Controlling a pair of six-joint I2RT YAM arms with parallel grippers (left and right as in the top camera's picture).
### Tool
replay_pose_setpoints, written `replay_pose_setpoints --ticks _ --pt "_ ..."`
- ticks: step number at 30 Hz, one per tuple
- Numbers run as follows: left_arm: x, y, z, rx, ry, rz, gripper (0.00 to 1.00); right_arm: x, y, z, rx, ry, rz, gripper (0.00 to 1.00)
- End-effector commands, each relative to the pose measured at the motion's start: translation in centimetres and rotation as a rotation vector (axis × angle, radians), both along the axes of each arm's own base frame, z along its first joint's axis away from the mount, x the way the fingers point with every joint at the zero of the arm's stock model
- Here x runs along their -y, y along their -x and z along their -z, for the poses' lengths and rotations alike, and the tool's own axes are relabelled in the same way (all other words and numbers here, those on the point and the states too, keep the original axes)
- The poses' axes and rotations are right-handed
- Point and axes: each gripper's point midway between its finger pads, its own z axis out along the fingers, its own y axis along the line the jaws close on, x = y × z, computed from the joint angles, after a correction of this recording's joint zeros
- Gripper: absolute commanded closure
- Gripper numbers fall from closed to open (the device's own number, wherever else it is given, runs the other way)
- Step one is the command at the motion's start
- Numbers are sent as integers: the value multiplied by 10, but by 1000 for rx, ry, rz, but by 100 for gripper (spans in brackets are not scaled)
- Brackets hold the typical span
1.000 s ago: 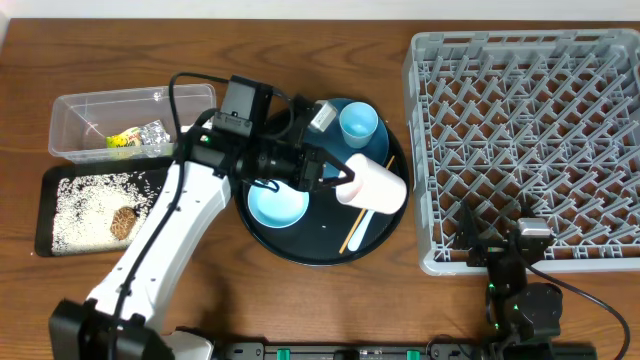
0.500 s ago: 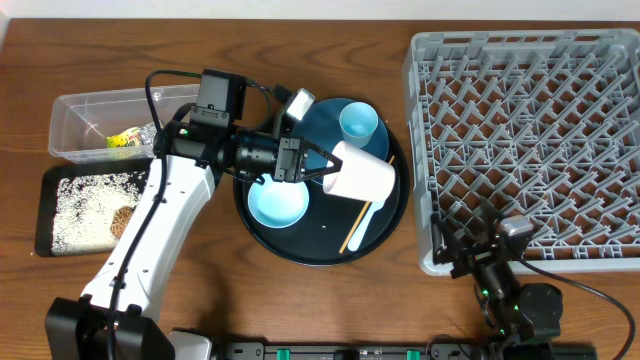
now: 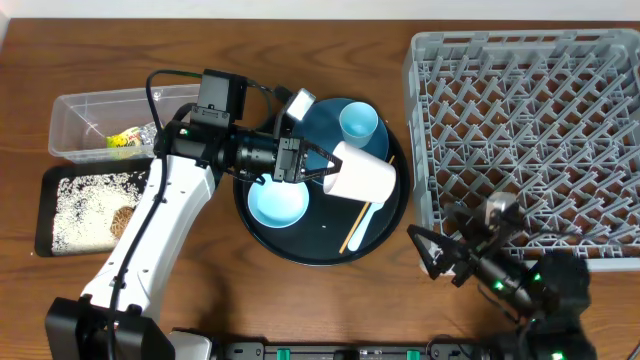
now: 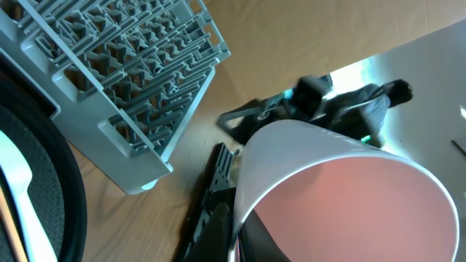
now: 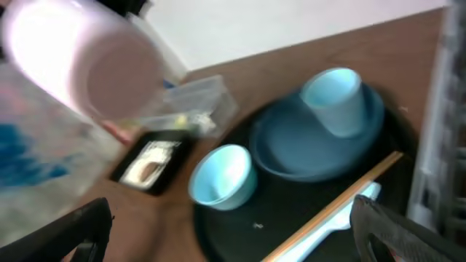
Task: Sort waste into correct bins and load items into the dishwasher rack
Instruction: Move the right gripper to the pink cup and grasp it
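My left gripper [image 3: 325,172] is shut on the rim of the pale pink cup [image 3: 362,176], held on its side above the round black tray [image 3: 262,232]. In the left wrist view one finger [image 4: 218,218] presses the cup [image 4: 349,196] wall from outside. On the tray lie the dark-blue plate [image 3: 330,135] with the light-blue cup [image 3: 358,124], the light-blue bowl [image 3: 277,202], the chopstick [image 3: 365,208] and the white spoon [image 3: 362,224]. My right gripper [image 3: 436,257] stands open beside the grey rack [image 3: 530,130], facing the tray; its view shows the bowl [image 5: 222,177] and chopstick [image 5: 335,207].
At the far left a clear tub [image 3: 100,122] holds the snack wrapper [image 3: 124,140] and foil [image 3: 152,131]. Just below it the shallow black tray [image 3: 48,200] carries rice and a brown scrap [image 3: 124,220]. The rack fills the right side.
The left arm drew the pink cup a little back to the left, then held still. The right arm swung out from the rack's front corner toward the tray, jaws still wide.
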Motion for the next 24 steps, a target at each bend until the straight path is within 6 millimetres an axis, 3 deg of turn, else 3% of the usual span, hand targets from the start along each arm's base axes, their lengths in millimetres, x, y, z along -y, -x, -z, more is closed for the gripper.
replay_pose_setpoints --ticks 1,11,17,20,24 --pt "-1 1 -3 22 23 9 94 -15 5 -25 -22 -19 -124 1" --pt "1 -7 -9 54 37 1 94 -28 -7 -47 28 -55 -227 1" --pt "4 -10 -27 91 109 30 94 -47 31 -93 392 -31 -520 1" --pt "6 -17 -36 91 124 21 94 -50 37 -93 451 -13 -590 1" --pt "7 -19 -51 104 166 46 94 -52 27 -80 455 5 -620 1"
